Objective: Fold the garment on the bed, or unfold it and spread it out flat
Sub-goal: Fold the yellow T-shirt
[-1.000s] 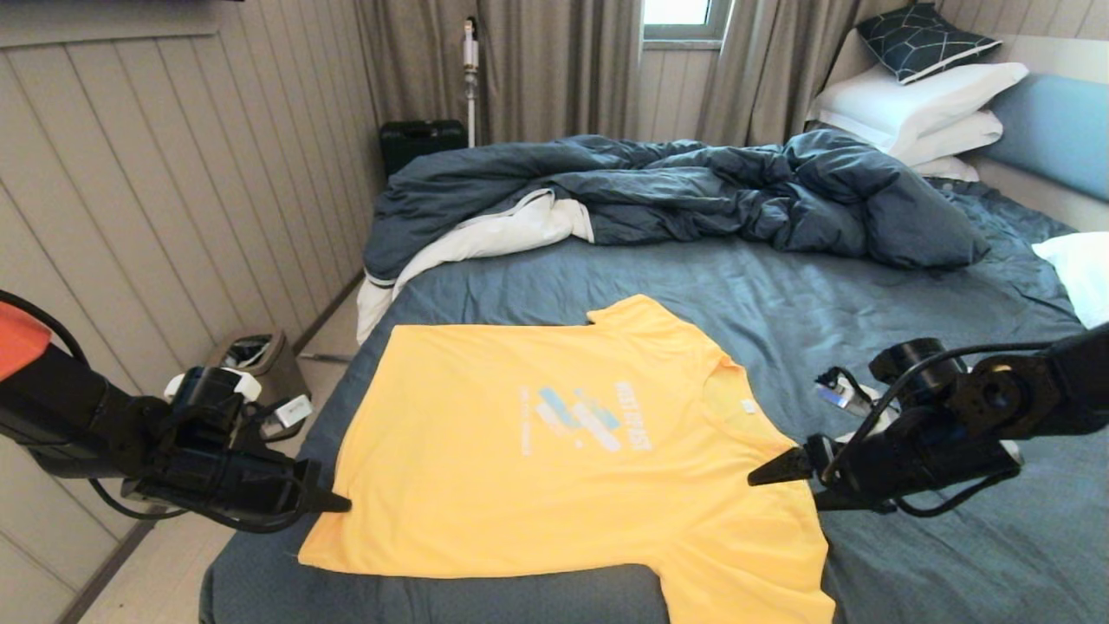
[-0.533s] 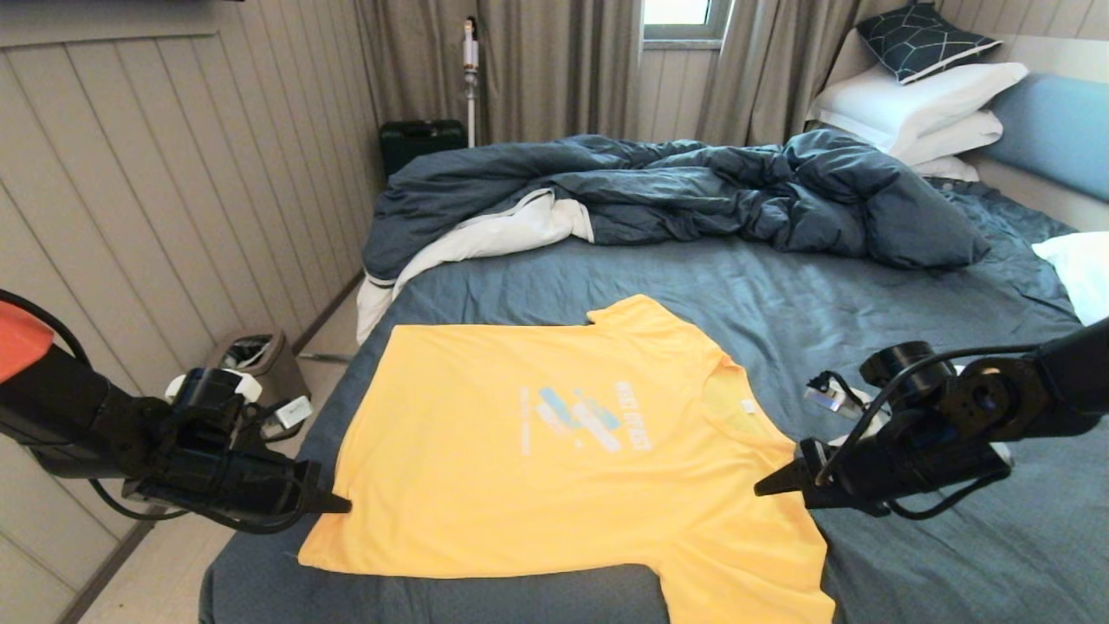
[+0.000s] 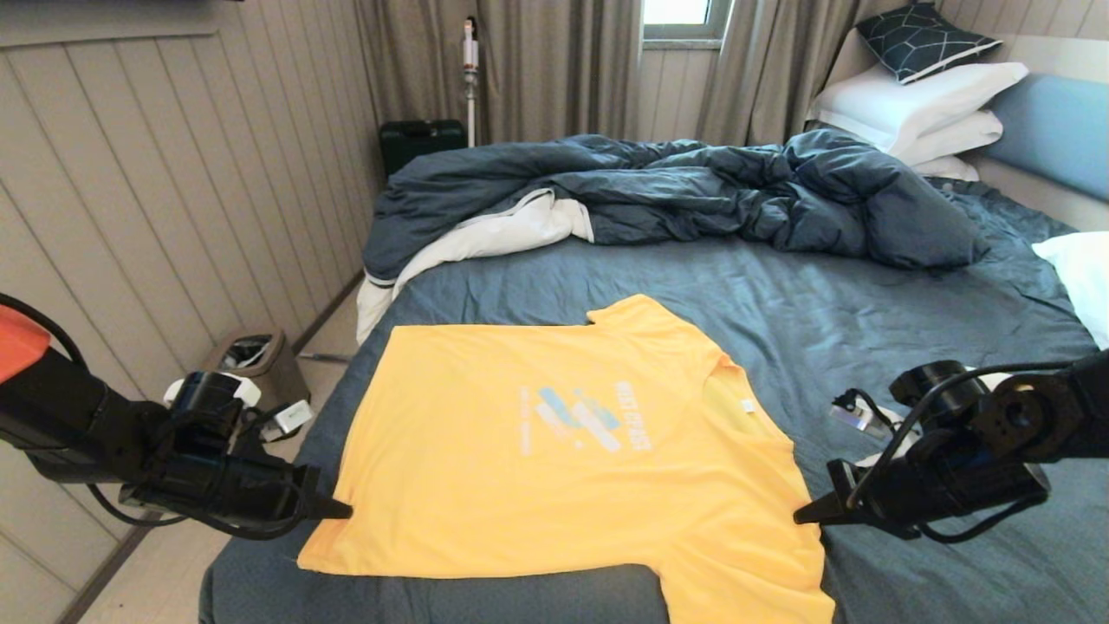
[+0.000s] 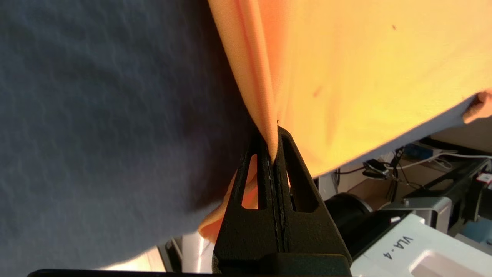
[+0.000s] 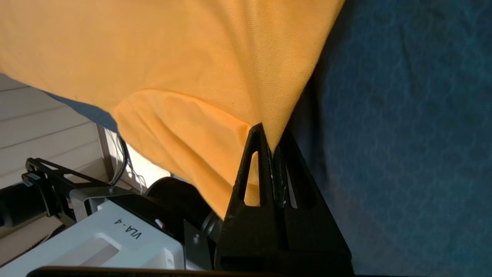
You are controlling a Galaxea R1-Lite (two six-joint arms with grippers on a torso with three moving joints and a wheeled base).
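Garment: yellow short-sleeved T-shirt (image 3: 554,459), spread flat and print-side up on the near part of the bed, collar toward the right, hem toward the left; the near sleeve hangs over the bed's near edge.
Chest print: pale blue and white (image 3: 585,420), centred on the shirt; a small white label (image 3: 749,405) shows inside the neck.
Left gripper: (image 3: 342,510) at the shirt's left near corner, fingers pressed together on a pinched ridge of the yellow hem, confirmed in the left wrist view (image 4: 273,154).
Right gripper: (image 3: 801,517) at the shirt's right side near the shoulder, fingers closed on a fold of the yellow fabric, confirmed in the right wrist view (image 5: 271,148).
Bed: dark blue-grey sheet (image 3: 832,321) bare to the right of and beyond the garment.
Duvet: rumpled, dark blue with white lining (image 3: 676,195), heaped across the far side, well apart from the shirt.
Pillows: white stack (image 3: 918,108) at far right against the light blue headboard (image 3: 1053,130), a dark patterned cushion (image 3: 923,39) on top.
Floor, left of bed: small waste bin (image 3: 260,360) by the panelled wall.
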